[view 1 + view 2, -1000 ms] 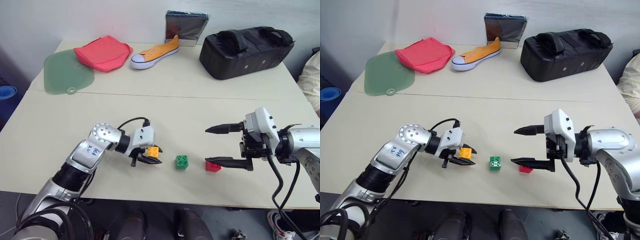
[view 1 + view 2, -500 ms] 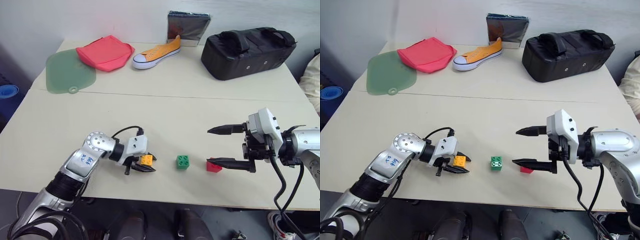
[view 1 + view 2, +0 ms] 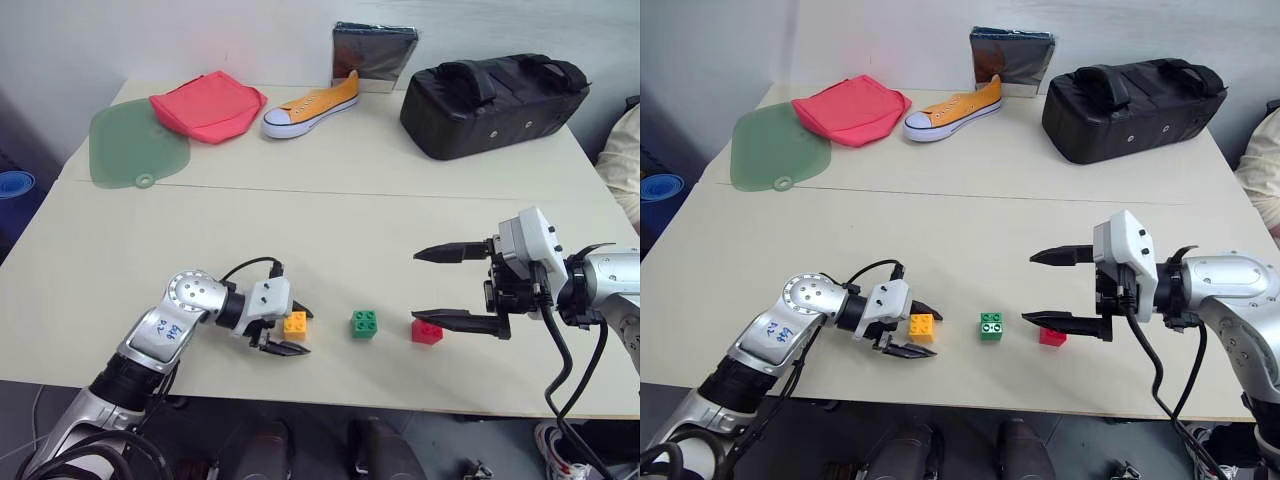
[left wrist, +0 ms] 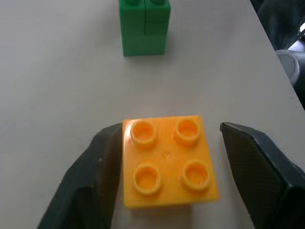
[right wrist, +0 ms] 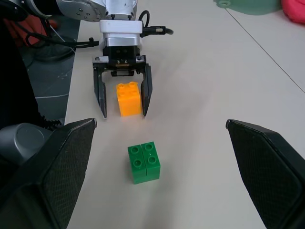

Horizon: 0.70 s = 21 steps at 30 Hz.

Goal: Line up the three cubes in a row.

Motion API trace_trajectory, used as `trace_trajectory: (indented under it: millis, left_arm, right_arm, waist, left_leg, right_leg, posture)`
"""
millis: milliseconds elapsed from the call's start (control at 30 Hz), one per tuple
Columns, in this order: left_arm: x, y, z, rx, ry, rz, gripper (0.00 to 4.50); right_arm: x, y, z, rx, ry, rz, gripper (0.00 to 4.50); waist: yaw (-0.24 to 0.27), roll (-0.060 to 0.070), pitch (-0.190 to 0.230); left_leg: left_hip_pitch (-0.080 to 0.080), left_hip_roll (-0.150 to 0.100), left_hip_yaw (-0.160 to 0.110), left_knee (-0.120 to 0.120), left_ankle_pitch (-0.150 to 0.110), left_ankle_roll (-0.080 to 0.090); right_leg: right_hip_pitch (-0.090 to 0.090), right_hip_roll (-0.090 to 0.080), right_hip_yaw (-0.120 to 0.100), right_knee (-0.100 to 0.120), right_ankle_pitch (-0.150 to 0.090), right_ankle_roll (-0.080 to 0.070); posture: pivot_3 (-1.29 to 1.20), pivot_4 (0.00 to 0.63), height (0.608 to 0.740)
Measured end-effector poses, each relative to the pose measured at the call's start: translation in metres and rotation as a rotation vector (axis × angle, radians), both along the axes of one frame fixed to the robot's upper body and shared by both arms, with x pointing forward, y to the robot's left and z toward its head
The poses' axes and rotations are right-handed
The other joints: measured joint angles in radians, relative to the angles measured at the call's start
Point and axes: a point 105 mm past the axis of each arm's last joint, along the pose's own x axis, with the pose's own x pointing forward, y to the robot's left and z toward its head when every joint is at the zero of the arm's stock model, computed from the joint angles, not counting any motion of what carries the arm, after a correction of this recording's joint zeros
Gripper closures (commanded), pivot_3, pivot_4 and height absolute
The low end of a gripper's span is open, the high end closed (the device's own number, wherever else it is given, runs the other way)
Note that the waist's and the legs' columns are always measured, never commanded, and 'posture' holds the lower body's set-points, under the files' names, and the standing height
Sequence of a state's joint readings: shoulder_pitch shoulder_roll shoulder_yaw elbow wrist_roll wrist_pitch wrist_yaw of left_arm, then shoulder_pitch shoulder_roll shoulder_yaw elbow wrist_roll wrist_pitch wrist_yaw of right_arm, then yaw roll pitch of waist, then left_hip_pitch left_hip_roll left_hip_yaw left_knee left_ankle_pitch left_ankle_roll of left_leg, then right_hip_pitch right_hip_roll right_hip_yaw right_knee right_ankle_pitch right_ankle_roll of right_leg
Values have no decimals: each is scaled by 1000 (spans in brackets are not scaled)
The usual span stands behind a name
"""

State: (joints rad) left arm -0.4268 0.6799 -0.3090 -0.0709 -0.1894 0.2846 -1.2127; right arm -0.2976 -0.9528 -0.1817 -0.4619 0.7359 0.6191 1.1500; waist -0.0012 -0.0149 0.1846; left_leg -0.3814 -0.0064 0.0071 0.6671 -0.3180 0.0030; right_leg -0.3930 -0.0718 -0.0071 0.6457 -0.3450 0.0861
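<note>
The three cubes lie near the table's front edge: yellow-orange (image 3: 295, 322), green (image 3: 364, 324), red (image 3: 426, 331), left to right in a rough row with gaps between. My left gripper (image 3: 294, 331) is open and low at the table, its fingers on either side of the yellow-orange cube (image 4: 167, 162), which rests on the tabletop. In the right wrist view there is a clear gap only on the left side of that cube (image 5: 128, 98). My right gripper (image 3: 418, 286) hangs open above the table, and its lower finger crosses in front of the red cube.
At the back of the table (image 3: 330, 230) are an orange sneaker (image 3: 310, 105), a black bag (image 3: 490, 100), a red cloth (image 3: 207, 105), a green mat (image 3: 135, 145) and a silver packet (image 3: 373, 55). A person's sleeve (image 3: 622, 160) shows at the right edge.
My left gripper sank a little toward the table's near left with the yellow-orange cube, then opened and let it go on the table. The right gripper kept still.
</note>
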Motion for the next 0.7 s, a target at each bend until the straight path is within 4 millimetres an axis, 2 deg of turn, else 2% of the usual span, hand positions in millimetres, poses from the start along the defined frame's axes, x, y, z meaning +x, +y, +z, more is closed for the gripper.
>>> trace_trajectory:
  millis: [33, 200, 400, 500, 600, 700]
  left_arm:
    - [1, 1, 2, -6, 0, 6, 22]
    - [3, 4, 13, -51, -7, 27, 22]
    - [10, 18, 43, -108, -11, 45, 22]
    - [9, 42, 68, -113, 7, 57, 22]
    - [1, 74, 91, -64, -4, 81, 22]
    - [-14, 102, 96, 22, 9, 103, 22]
  right_arm:
    - [0, 0, 0, 0, 2, 2, 0]
    - [0, 1, -2, -2, 10, 14, 0]
    - [2, -2, -4, 0, 30, 21, 0]
    - [-3, -11, -11, -44, 64, 43, 0]
    - [-7, -33, -25, -112, 119, 20, 0]
    - [-7, -60, -28, -159, 138, -43, 0]
  waist:
    - [0, 0, 0]
    - [1, 0, 0]
    - [-3, 0, 0]
    - [-3, 0, 0]
    - [-2, 0, 0]
    - [-3, 0, 0]
  left_leg:
    - [0, 0, 0, 0, 0, 0]
    - [0, 0, 0, 0, 0, 0]
    - [0, 0, 0, 0, 0, 0]
    - [0, 0, 0, -1, 0, 0]
    - [0, 0, 0, -1, 0, 1]
    - [0, 0, 0, -1, -1, 1]
  right_leg:
    - [0, 0, 0, 0, 0, 0]
    - [0, 0, 0, 0, 0, 0]
    - [0, 0, 0, 0, 0, 0]
    - [0, 0, -1, 0, 0, 0]
    - [0, 0, -1, -1, 0, 0]
    - [0, 0, 0, -2, 0, 0]
  posture:
    - [0, 150, 740]
    - [0, 150, 740]
    - [0, 150, 740]
    - [0, 150, 740]
    - [0, 150, 740]
    - [0, 150, 740]
